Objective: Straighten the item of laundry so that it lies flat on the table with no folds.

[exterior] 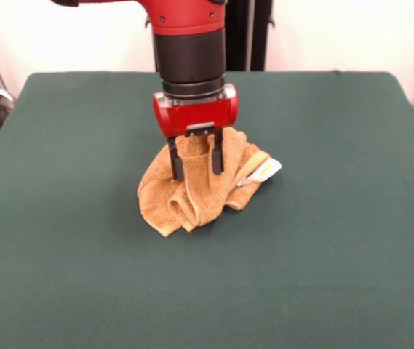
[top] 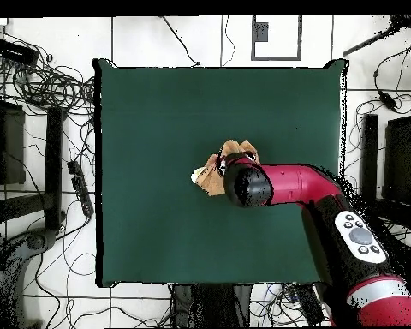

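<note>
The golden-orange towel [exterior: 192, 198] lies crumpled in a heap near the middle of the dark green table [exterior: 323, 247], with several folds and its white tag [exterior: 265, 171] sticking out on the right. My gripper [exterior: 196, 161] points straight down onto the heap. Its two black fingers [exterior: 175, 163] stand apart, and a raised bunch of towel sits between them. In the overhead view the towel [top: 211, 176] shows partly at the table's [top: 157, 120] middle; the arm's wrist [top: 247, 185] covers the rest and hides the gripper.
The red arm [top: 303, 184] reaches in from the lower right of the overhead view. Cables and dark equipment [top: 38, 86] lie on the floor beyond the table's left edge. Green felt surrounds the towel on all sides.
</note>
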Motion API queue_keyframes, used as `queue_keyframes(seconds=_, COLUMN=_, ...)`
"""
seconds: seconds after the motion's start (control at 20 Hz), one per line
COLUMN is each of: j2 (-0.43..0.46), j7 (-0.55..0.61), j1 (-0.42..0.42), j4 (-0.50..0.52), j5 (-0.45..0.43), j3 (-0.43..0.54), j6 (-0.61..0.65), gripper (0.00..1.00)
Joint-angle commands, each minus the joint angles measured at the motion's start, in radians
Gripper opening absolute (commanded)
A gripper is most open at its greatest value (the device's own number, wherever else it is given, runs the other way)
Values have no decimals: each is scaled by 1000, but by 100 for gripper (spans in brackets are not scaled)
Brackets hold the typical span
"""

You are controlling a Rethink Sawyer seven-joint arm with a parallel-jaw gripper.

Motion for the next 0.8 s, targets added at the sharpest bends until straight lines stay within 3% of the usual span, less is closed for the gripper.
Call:
queue_keyframes(seconds=0.05, j2=107, j7=-51, j1=16, j4=-44, j5=-85, j3=1, j6=44, gripper=100)
queue_keyframes(seconds=0.4, j2=95, j7=-67, j1=-15, j4=-43, j5=-102, j3=20, j6=71, gripper=100)
queue_keyframes(seconds=0.8, j2=114, j7=-55, j1=-73, j4=-18, j5=-26, j3=97, j6=97, gripper=100)
